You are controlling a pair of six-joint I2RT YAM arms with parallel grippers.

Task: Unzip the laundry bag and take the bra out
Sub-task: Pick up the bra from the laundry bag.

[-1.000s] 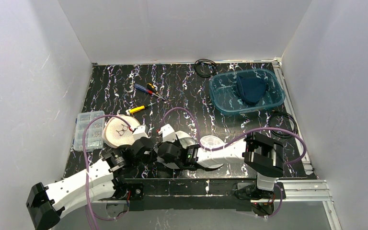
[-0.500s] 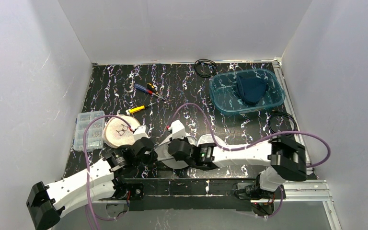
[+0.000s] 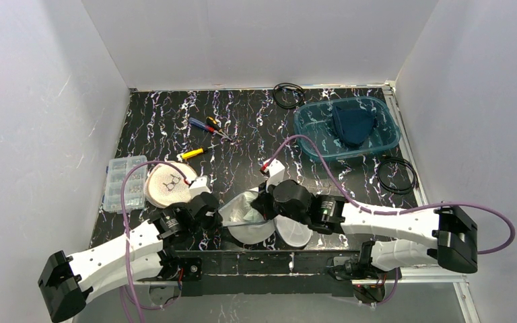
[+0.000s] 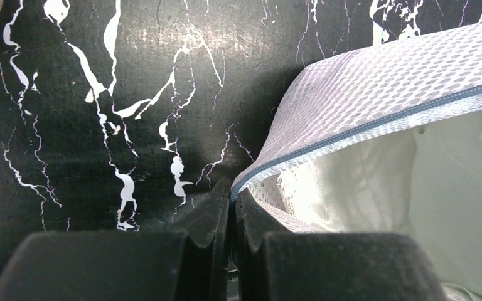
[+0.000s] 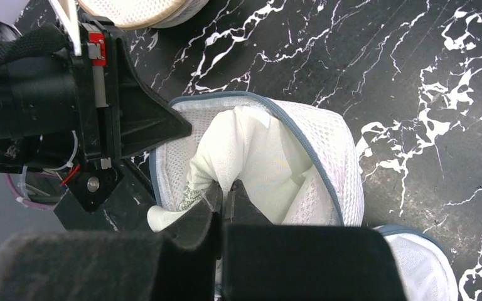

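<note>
The white mesh laundry bag [image 3: 248, 217] with a blue-grey zipper lies open near the table's front edge; it also shows in the left wrist view [image 4: 383, 94] and the right wrist view [image 5: 326, 150]. My left gripper [image 4: 232, 195] is shut on the bag's zipper edge at its left end. The pale cream bra [image 5: 257, 157] sits in the bag's opening. My right gripper [image 5: 224, 188] is shut on a fold of the bra and holds it partly lifted out of the bag. In the top view the right gripper [image 3: 264, 205] is just right of the left gripper [image 3: 217, 214].
A tan round mesh case [image 3: 167, 185] and a clear parts box [image 3: 122, 183] lie at the left. Screwdrivers [image 3: 207, 126] lie mid-table. A blue tub [image 3: 347, 128] with dark cloth stands back right. Black cable coils [image 3: 397, 175] lie at the right and back.
My right arm has swung right and away from the front edge, drawing the bra up out of the bag. The bag mouth is spread wider. The left gripper has stayed put on the zipper edge.
</note>
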